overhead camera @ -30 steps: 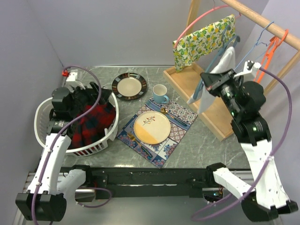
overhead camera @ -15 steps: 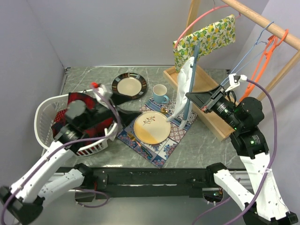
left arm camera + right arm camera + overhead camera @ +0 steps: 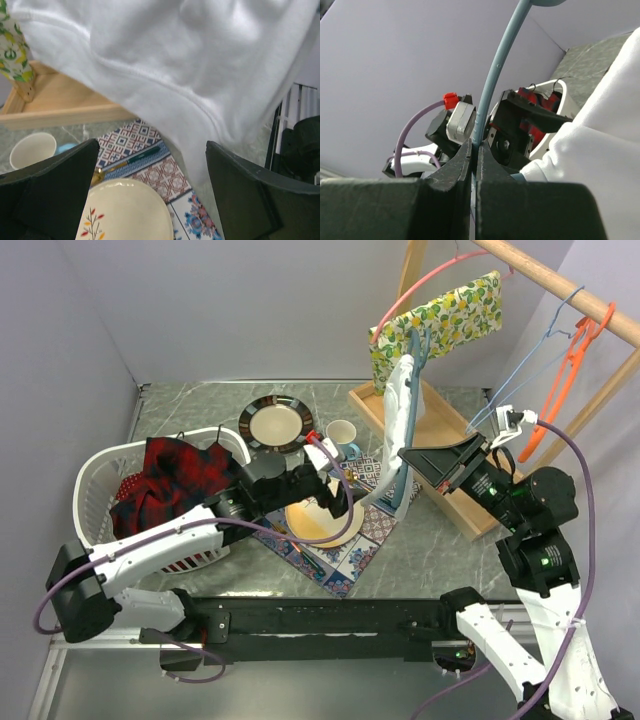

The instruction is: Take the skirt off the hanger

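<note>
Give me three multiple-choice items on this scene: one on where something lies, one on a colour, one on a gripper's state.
1. Where does the red and black garment lie?
A. Over the wooden rail
B. In the white laundry basket
C. On the cream plate

2. What colour is the hanger that the right gripper clamps?
A. Orange
B. Pink
C. Blue

3. In what state is the left gripper?
A. Open, nothing between its fingers
B. Shut on the white skirt
C. Shut on the cup

Answers:
1. B: the top view shows the garment heaped inside the basket at the left.
2. C: the right wrist view shows a blue rod pinched between the shut fingers.
3. A: the left wrist view shows both fingers wide apart, with the skirt hanging above them.
</note>
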`<state>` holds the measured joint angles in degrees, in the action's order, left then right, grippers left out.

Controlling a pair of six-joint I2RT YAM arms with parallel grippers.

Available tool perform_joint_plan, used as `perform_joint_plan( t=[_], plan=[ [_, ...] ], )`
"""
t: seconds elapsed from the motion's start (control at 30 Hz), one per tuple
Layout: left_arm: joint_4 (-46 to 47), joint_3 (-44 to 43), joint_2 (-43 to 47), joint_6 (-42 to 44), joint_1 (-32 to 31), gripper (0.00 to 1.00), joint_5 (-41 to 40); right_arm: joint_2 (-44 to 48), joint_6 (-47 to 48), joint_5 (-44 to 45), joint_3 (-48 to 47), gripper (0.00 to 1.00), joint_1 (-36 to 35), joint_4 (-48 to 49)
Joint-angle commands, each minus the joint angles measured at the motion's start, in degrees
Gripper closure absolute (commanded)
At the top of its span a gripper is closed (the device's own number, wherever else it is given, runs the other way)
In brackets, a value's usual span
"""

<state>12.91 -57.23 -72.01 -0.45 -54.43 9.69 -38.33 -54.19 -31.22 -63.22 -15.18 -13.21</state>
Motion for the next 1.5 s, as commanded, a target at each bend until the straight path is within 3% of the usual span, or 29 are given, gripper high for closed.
perform_joint_plan(
  t=[0.0,0.33,0.63,0.87,0.97,1.07,1.1,1.17,1.2,1.47],
  plan=[
    [7.92,-3.94,-1.64,1.77,-0.32,0.06,3.73,1.41,0.58,-2.09,0.2,1.0,-0.29,6.62],
    [12.93,-1.22,-0.77,0.98,-0.58,0.01,14.65,1.94,1.55,-1.3,0.64,1.0,-0.2,6.27],
    [11.96,-0.95,-0.33,0.89,-0.67,0.01,15.44,3.08,-0.47,-0.33,1.78,1.0,-0.2,8.29],
    [12.67,-2.79,-3.4,0.8,-0.94,0.03,10.7,3.78,-2.23,-0.24,2.4,1.0,-0.29,9.43],
    [14.6,-3.32,-4.46,-1.48,-0.94,0.12,10.43,4.22,-3.37,-0.77,3.45,1.0,-0.29,10.75],
    [14.78,-3.94,-4.63,-1.31,-1.02,0.46,8.51,4.49,-3.03,-0.6,3.63,1.0,-0.29,10.23],
    [14.78,-3.94,-4.2,-1.14,-1.11,0.66,7.63,4.49,-2.33,-0.42,3.54,1.0,-0.29,9.53],
    [14.34,-3.94,-3.49,-0.52,-1.02,0.82,5.34,4.58,-1.71,-0.24,3.37,1.0,-0.2,9.0],
    [13.99,-4.11,-2.71,-0.34,-1.02,0.99,4.38,4.75,-1.1,-0.07,3.45,1.0,-0.2,8.3],
    [10.83,-5.78,3.53,-0.52,-1.02,0.99,-5.47,5.54,2.42,2.39,4.86,1.0,-0.29,5.13]
  ],
)
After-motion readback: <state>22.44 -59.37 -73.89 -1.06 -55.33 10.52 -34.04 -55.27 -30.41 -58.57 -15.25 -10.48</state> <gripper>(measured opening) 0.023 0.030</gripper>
